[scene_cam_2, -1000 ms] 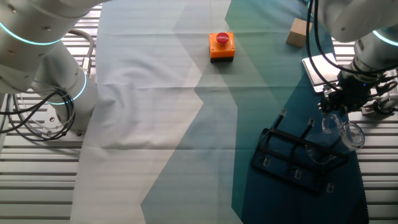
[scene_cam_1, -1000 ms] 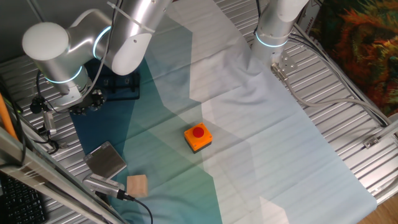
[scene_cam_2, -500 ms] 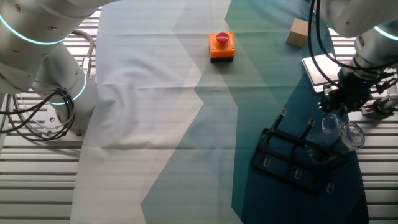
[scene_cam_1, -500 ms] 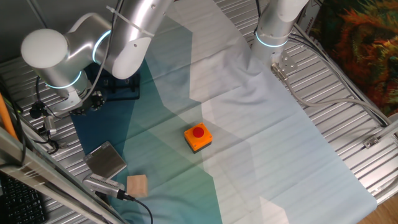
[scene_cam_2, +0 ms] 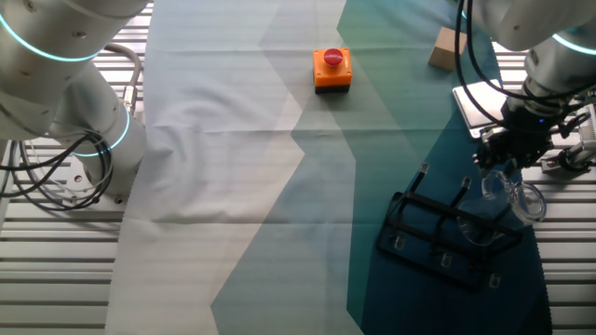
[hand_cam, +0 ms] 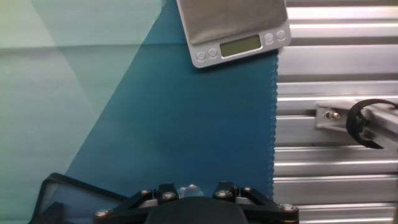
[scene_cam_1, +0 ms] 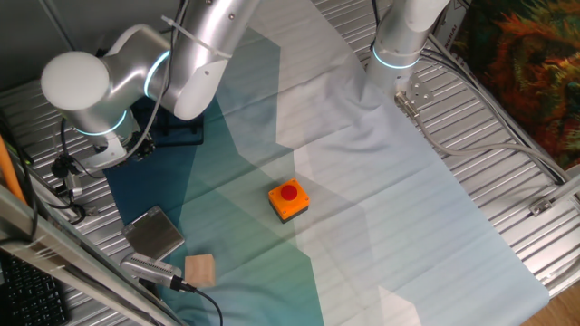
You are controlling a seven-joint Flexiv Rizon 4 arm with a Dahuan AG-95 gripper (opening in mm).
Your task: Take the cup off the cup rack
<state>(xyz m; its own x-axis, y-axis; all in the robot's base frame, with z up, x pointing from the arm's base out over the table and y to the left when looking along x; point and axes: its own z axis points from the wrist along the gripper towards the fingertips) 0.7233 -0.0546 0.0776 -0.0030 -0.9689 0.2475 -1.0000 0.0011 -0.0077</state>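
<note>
The clear cup [scene_cam_2: 510,192] lies tilted over the right end of the black wire cup rack [scene_cam_2: 438,233], over the edge of the dark blue cloth. My gripper [scene_cam_2: 495,167] reaches down onto the cup's back side. In the hand view a clear rounded bit of the cup [hand_cam: 189,188] shows between the two finger bases at the bottom edge, and the jaws seem closed on it. A corner of the rack [hand_cam: 56,186] shows at the lower left. In one fixed view my arm hides most of the rack [scene_cam_1: 177,127]; the cup is hidden there.
A grey scale [scene_cam_2: 475,102] sits just behind the gripper and shows in the hand view [hand_cam: 231,28]. An orange button box [scene_cam_2: 331,68] and a wooden block [scene_cam_2: 447,46] lie farther off. A second arm's base [scene_cam_2: 84,121] stands at the left. Ribbed metal table edge [hand_cam: 336,81] runs beside the cloth.
My arm's elbow has swung a little while the gripper stays almost in place. The cup and the rack have not visibly moved.
</note>
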